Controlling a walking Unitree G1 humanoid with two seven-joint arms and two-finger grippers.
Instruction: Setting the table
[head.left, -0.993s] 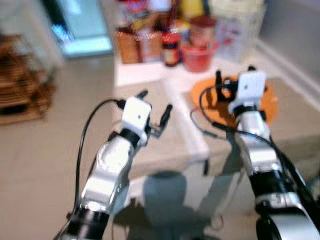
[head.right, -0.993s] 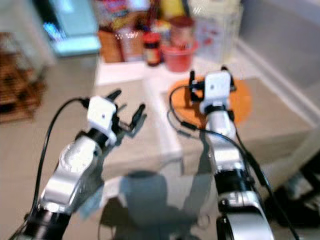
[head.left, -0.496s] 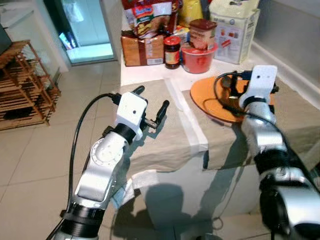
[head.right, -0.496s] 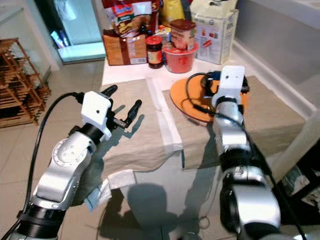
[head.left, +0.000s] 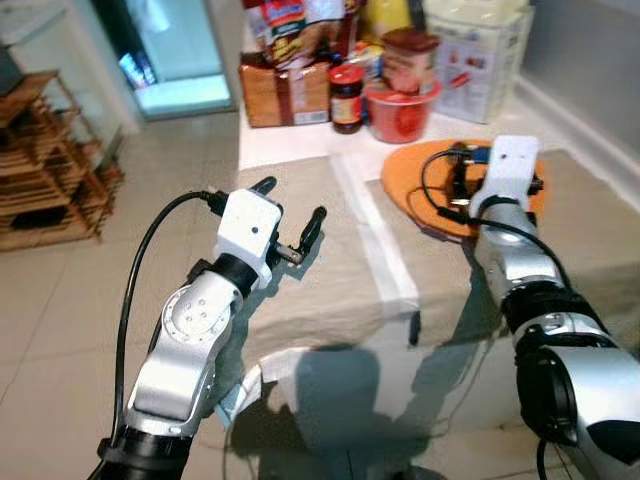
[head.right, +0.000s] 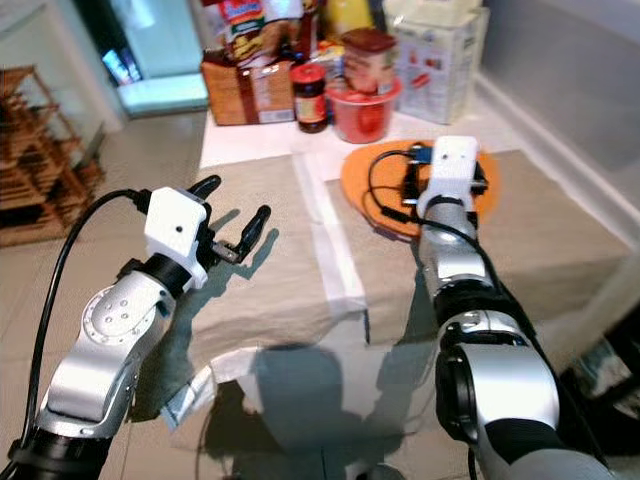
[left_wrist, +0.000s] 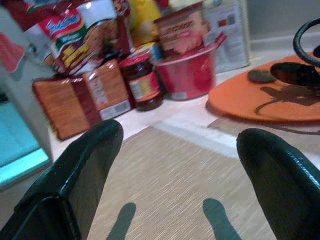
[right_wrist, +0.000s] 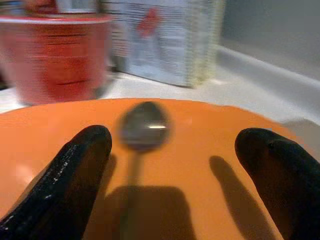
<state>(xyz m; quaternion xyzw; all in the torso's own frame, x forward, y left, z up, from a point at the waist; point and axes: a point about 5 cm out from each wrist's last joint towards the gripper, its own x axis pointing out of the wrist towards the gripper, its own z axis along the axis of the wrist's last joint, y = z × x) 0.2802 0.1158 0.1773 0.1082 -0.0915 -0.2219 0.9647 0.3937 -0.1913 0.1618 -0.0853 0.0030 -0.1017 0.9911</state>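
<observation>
An orange plate (head.left: 412, 182) lies on the right one of two beige placemats (head.left: 590, 235), with a metal spoon (right_wrist: 144, 125) resting on it. My right gripper (right_wrist: 172, 136) hovers low over the plate, open, the spoon's bowl just ahead between its fingers. Its wrist (head.left: 507, 172) hides part of the plate in the eye views. My left gripper (head.left: 290, 203) is open and holds nothing, held above the left placemat (head.left: 330, 290) near the table's left edge.
Groceries crowd the back of the table: a red tub (head.left: 400, 112), a dark jar (head.left: 347, 98), a bread package (head.left: 285, 95) and a white carton (head.left: 475, 60). A wooden rack (head.left: 50, 170) stands on the tiled floor to the left.
The head view has shifted and sharpened, so the camera moved. The left arm keeps roughly the same pose, the right gripper has lowered and turned, still over the plate, both grippers open throughout.
</observation>
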